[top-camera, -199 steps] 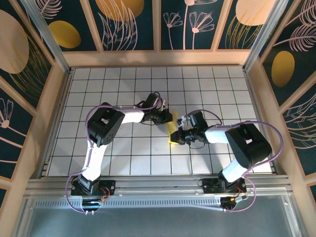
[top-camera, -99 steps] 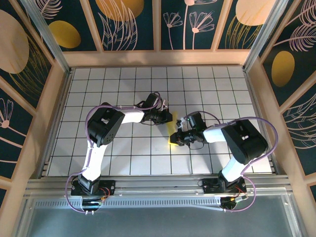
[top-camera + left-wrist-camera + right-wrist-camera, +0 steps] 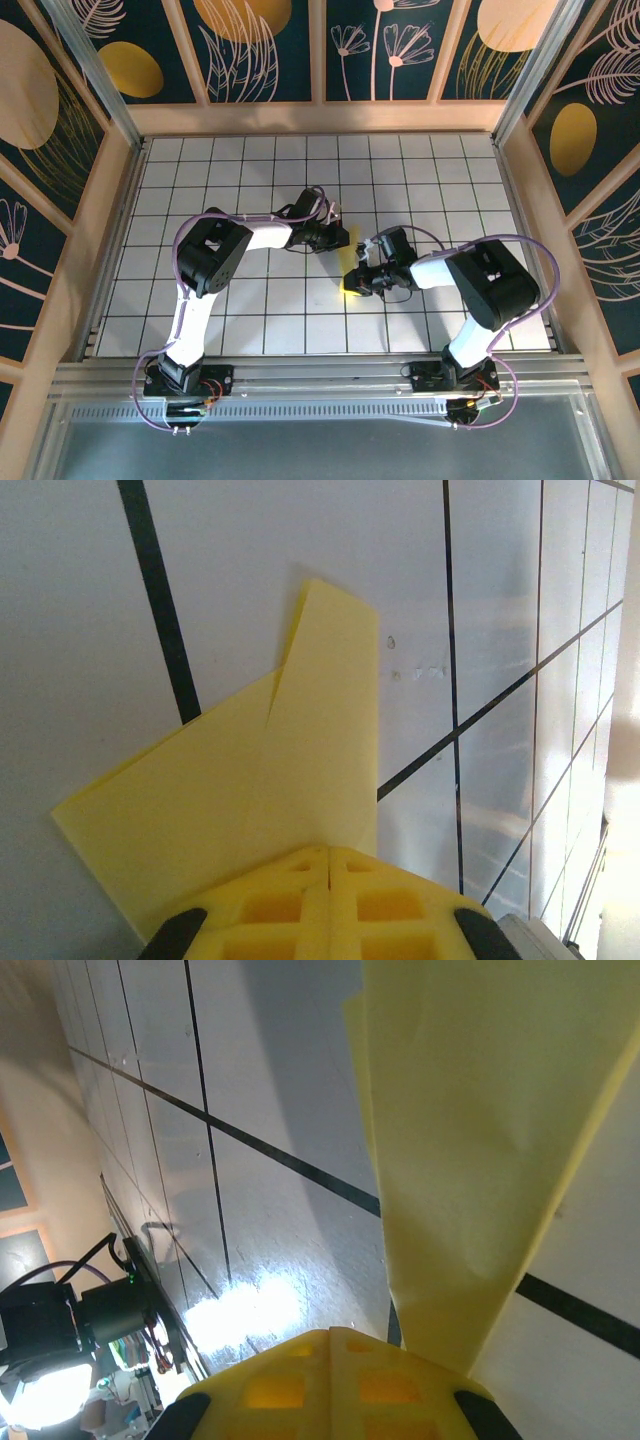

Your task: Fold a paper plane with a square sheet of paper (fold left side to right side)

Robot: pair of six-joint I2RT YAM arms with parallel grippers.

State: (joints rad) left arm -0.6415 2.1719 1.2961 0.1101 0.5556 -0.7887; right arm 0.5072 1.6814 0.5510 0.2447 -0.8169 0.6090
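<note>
Paper plane (image 3: 349, 265): pale yellow, part-folded, layers overlapping, lying flat near the middle of the white grid table (image 3: 200, 170).
Left gripper (image 3: 341, 238): on the paper's end toward the table's far edge, yellow fingers (image 3: 290, 900) pressed together.
Right gripper (image 3: 352, 284): on the end toward the table's near edge, fingers (image 3: 385, 1385) likewise pressed together.
Grip: the paper seems pinned under both tips rather than nipped between them.

My place is a lab test booth: white black-gridded tabletop (image 3: 250, 170) at centre, dark blue leaf-printed wall panels (image 3: 410, 50) above, aluminium rail (image 3: 320, 372) along the bottom.
</note>
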